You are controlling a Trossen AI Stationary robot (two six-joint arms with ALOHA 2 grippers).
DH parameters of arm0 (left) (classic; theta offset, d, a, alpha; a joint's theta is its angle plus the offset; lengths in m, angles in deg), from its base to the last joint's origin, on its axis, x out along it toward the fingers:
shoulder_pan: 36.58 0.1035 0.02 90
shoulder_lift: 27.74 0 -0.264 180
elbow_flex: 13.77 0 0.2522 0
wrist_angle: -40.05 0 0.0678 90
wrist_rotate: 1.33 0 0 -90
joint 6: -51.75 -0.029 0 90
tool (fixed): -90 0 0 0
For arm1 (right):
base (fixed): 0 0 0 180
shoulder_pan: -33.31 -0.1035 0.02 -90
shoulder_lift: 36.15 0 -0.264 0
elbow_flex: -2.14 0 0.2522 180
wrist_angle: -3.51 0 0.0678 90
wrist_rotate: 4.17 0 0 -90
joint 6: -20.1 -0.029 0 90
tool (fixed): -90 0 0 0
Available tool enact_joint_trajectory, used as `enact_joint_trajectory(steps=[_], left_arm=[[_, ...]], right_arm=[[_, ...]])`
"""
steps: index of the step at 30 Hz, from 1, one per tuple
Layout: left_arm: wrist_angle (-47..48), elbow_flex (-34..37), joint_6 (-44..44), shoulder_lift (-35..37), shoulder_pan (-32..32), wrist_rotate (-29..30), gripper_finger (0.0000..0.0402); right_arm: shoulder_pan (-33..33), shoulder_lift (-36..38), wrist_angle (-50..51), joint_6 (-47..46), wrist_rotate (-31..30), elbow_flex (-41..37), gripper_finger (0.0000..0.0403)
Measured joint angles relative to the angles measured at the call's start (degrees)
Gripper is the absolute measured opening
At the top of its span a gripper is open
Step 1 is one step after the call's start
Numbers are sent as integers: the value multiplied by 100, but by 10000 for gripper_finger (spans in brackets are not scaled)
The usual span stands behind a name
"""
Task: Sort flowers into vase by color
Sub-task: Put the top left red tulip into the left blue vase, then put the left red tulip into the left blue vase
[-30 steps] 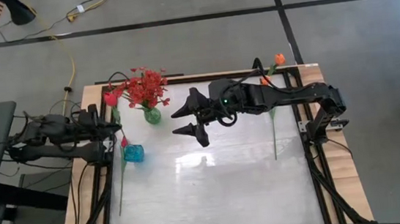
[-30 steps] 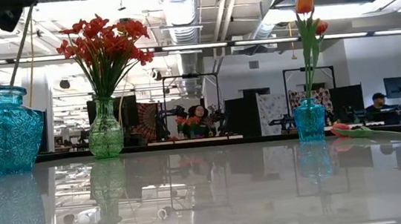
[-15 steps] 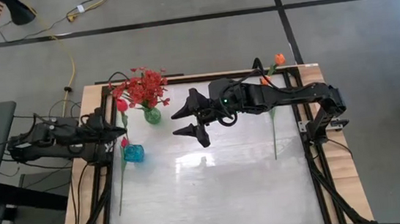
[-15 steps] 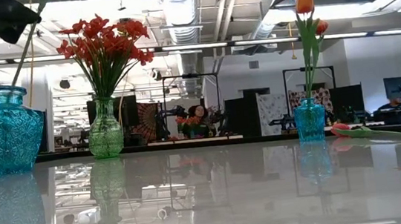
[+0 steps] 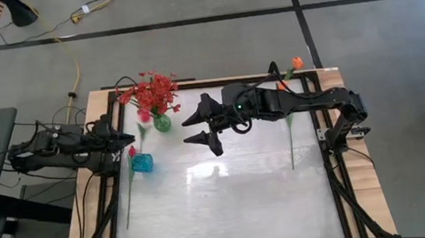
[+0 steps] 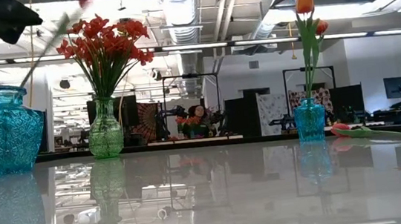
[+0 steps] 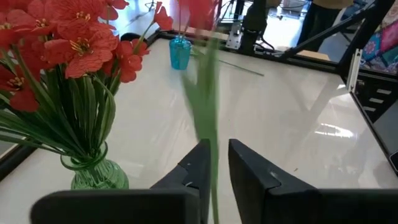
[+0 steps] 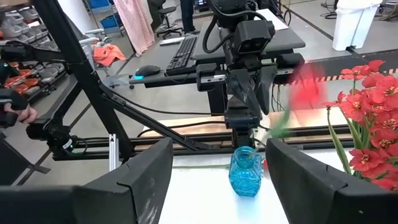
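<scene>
A red-pink tulip (image 5: 143, 115) on a thin green stem (image 6: 44, 46) stands slanted in the near-left blue vase (image 5: 142, 162), its lower end inside the vase (image 6: 6, 131) and its blurred bud (image 8: 308, 87) leaning toward the red sprays (image 5: 155, 93) in the green vase (image 6: 105, 137). My left gripper (image 7: 214, 168) is open beside the stem. In the left wrist view the blurred stem (image 7: 205, 112) shows through the gap. My right gripper (image 5: 198, 128) hangs open and empty over the table's middle. A far-right blue vase (image 6: 309, 119) holds an orange tulip (image 6: 304, 1).
One flower (image 5: 129, 185) lies along the table's left edge beside the blue vase. Another (image 5: 290, 139) lies near the right edge, its bud (image 6: 343, 128) on the table. Black frame rails (image 5: 335, 177) border the white tabletop, whose near half (image 5: 221, 204) is bare.
My left gripper sank a little with the tulip. Then the tulip's bud and upper stem swung away from the gripper toward the red sprays, while its lower end stayed in the blue vase. It now leans, blurred with motion.
</scene>
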Motion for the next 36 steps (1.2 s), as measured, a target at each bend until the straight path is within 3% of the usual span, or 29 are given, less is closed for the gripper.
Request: enact_joint_trajectory(steps=[10, 18, 22, 27, 32, 36], left_arm=[[49, -47, 29, 0, 0, -1, 90], [818, -492, 908, -5, 0, -299, 94], [1154, -616, 1584, -228, 0, -733, 94], [1860, -614, 2386, -963, 0, -1708, 94], [2380, -610, 2343, -1643, 0, -2824, 94], [2487, -610, 2349, -1821, 0, -3248, 94]], right_arm=[[-1, 0, 0, 0, 0, 0, 284], [1, 0, 0, 0, 91, 0, 284], [41, 0, 4, 0, 133, 0, 284], [86, 0, 3, 2, 133, 0, 284], [117, 0, 2, 2, 133, 0, 284], [115, 0, 8, 4, 133, 0, 284]])
